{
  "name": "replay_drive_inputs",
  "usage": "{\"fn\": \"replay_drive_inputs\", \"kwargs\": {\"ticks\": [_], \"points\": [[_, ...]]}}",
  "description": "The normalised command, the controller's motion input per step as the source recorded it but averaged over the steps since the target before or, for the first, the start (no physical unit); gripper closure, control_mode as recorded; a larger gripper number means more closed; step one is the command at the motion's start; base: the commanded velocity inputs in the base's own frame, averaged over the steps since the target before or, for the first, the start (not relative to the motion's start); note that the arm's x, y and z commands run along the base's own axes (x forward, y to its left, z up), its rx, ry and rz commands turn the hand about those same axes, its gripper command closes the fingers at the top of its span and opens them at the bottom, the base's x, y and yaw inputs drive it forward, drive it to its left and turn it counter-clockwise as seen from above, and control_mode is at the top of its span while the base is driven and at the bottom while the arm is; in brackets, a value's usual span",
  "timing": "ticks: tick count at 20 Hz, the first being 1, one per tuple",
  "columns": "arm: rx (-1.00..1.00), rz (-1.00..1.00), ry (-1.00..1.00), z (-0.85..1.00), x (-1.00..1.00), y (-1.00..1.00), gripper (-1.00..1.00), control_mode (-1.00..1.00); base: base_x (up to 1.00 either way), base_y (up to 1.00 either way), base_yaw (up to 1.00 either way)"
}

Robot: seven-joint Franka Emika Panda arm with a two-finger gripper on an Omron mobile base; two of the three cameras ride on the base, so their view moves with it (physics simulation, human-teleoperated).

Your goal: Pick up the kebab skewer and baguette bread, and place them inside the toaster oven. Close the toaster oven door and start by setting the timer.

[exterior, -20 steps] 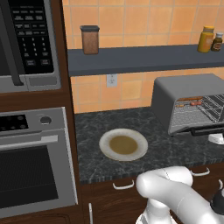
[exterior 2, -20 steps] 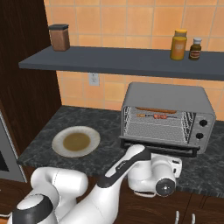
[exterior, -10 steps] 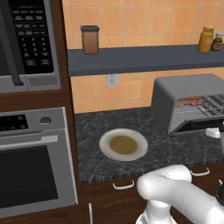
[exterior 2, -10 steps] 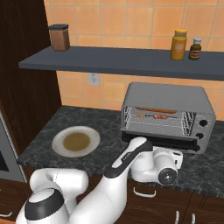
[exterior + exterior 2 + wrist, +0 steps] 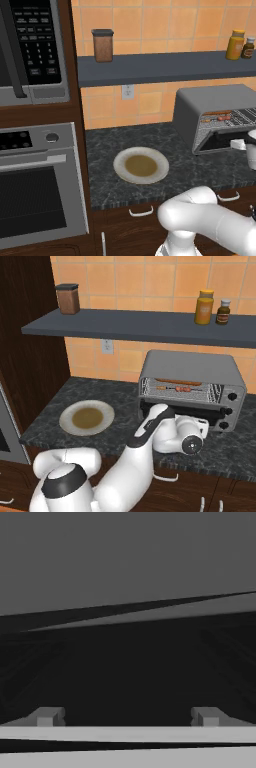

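Note:
The grey toaster oven (image 5: 192, 368) stands on the counter at the right. On its wire rack lie the orange-brown baguette bread (image 5: 175, 381) and, just in front of it, the thin kebab skewer (image 5: 178, 389); both also show as baguette (image 5: 216, 113) and skewer (image 5: 220, 119). The toaster oven door (image 5: 216, 415) is tilted partway up, covering the lower part of the opening. My gripper (image 5: 127, 717) is open, its fingertips (image 5: 47, 716) wide apart right against the door's dark glass (image 5: 130, 672). The hand sits low in front of the door, nothing held.
A white plate (image 5: 86, 417) with a brown centre lies on the dark counter (image 5: 105, 150) to the left. Above runs a shelf (image 5: 125, 326) with a brown jar (image 5: 68, 298) and two bottles (image 5: 204, 306). A built-in oven (image 5: 37, 185) and microwave (image 5: 30, 47) are at the far left.
The toaster oven door has swung up from nearly flat to partly raised. My hand has risen with it, close under its front edge.

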Motion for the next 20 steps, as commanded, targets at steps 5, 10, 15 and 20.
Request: {"fn": "replay_drive_inputs", "kwargs": {"ticks": [5, 10, 15, 20], "points": [[0.00, 0.00, 0.00, 0.26, 0.35, 0.00, -1.00, -1.00, 0.00, 0.00, 0.00], [0.00, 0.00, 0.00, 0.25, 0.37, 0.00, -1.00, -1.00, 0.00, 0.00, 0.00], [0.00, 0.00, 0.00, 0.17, 0.17, 0.00, -1.00, -1.00, 0.00, 0.00, 0.00], [0.00, 0.00, 0.00, 0.13, 0.01, 0.00, -1.00, -1.00, 0.00, 0.00, 0.00]]}}
